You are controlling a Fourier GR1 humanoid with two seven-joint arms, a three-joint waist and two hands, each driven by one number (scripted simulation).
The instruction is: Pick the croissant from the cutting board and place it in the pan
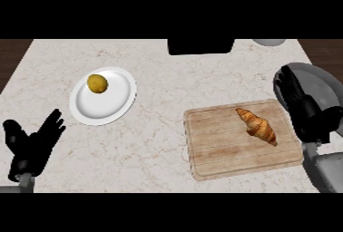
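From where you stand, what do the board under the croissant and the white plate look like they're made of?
The cutting board looks like pale wood, matte, with visible grain lines and a groove round its edge. The plate looks like glazed white ceramic, smooth with soft shading, though plastic can't be ruled out.

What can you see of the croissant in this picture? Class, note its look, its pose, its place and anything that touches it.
The croissant is golden brown with darker ridged bands across its back, as of baked pastry, thick in the middle and tapering to both tips. It looks whole. It lies flat and slantwise on the right part of the wooden cutting board, one tip toward the board's far edge, the other toward its right near corner. Only the board touches it. The right robot hand hovers just to its right, apart from it.
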